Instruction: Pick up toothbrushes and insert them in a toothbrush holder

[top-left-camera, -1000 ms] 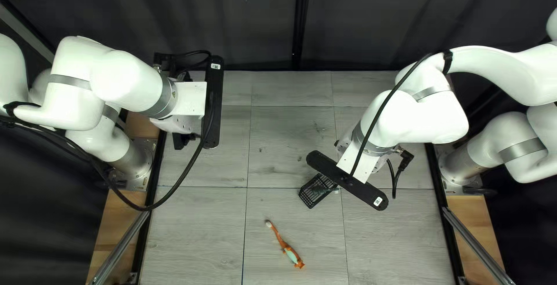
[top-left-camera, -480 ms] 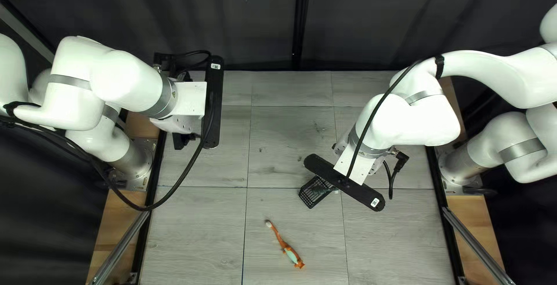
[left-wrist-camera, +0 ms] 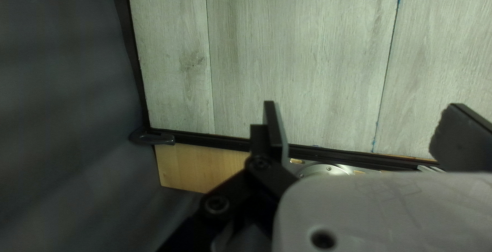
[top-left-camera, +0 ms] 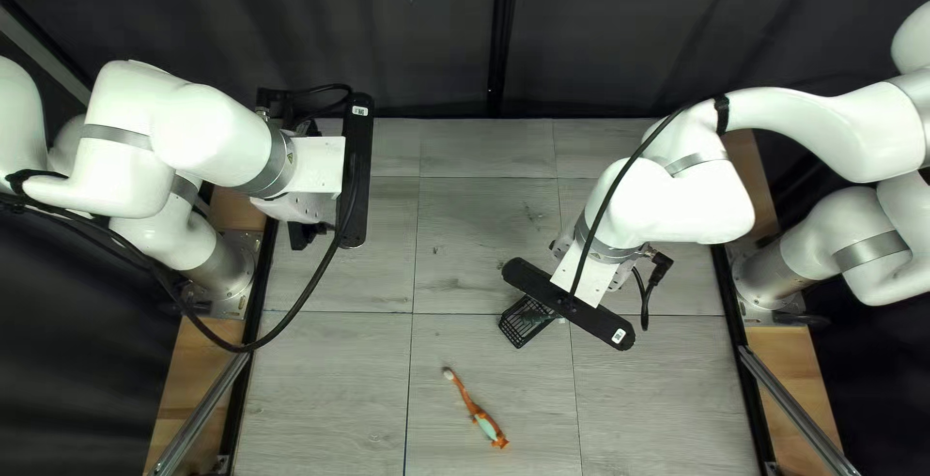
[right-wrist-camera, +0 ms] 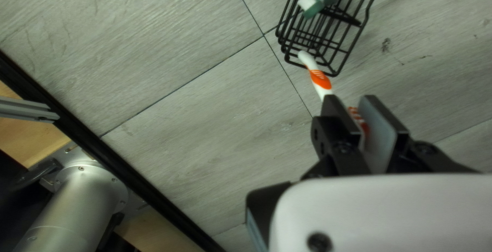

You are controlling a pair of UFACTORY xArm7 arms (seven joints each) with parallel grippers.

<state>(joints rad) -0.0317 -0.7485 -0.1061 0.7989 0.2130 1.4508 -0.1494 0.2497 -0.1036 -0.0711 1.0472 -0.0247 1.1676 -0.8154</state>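
Table point(top-left-camera: 484, 244): both arms over it. Right arm point(top-left-camera: 678, 200) reaches in from 3 o'clock in top left view, bent at the elbow; right gripper point(top-left-camera: 567, 304) aims down at about 4 o'clock, its black bar slanting 10-to-4. Left arm point(top-left-camera: 208, 137) comes from 9 o'clock, left gripper point(top-left-camera: 356, 171) at about 10, bar running 12-to-6. Black wire holder point(top-left-camera: 519, 329) sits at 5 o'clock, partly beneath the right gripper's bar. In right wrist view it's at 11 o'clock ahead of the fingers point(right-wrist-camera: 380, 129), green brush point(right-wrist-camera: 324, 0) inside. Those fingers are nearly together, clamped on the white-orange brush point(right-wrist-camera: 320, 80); its white end points toward 11, overlapping the holder's near rim, can't tell if it's inside. Left wrist view: fingers point(left-wrist-camera: 274, 129) wide apart, nothing between. Orange-mint brush point(top-left-camera: 484, 426) lies on the table at 6 o'clock in top left view, well apart from both grippers.
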